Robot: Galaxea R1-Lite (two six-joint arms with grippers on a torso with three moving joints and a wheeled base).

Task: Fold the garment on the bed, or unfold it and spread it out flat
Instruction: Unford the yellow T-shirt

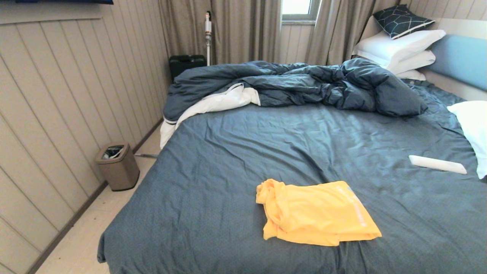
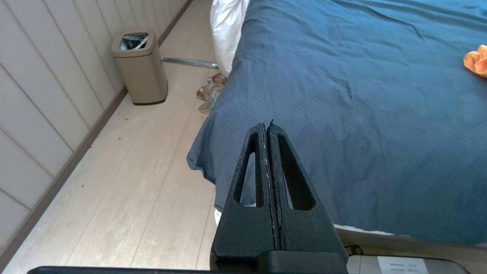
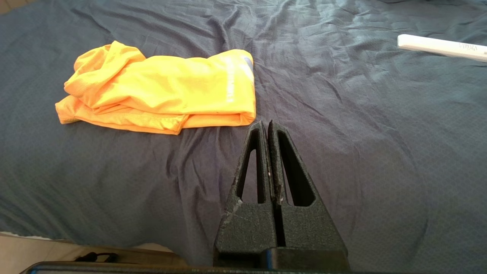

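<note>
- The garment [image 1: 317, 213] lay on the bed [image 1: 213, 213], loosely folded into a rough rectangle toward the near side; one end was bunched into soft ridges, the other ran flatter with a faint pale strip of print along it; nothing touched it.
- Beyond the garment, toward the headboard [image 1: 460, 61], a slim white remote-like bar [image 1: 437, 164] rested on the sheet, well apart from the shirt; a white pillow [image 1: 473, 131] sat just past that.
- Farther from the garment, the dark blue duvet [image 1: 304, 85] was heaped in a rumpled ridge across the far side of the bed, a white lining showing at one end; stacked pillows [image 1: 399, 49] rose by the headboard.
- The right gripper [image 3: 265, 122] hung over the sheet near the garment's flatter end, apart from it; its fingers were pressed together, gripping nothing.
- The left gripper [image 2: 266, 124] hung by the bed's corner, well away from the garment, fingers likewise pressed together and empty.
- On the floor beside the bed, far from the garment, stood a brown bin [image 1: 118, 165] against the panelled wall.
</note>
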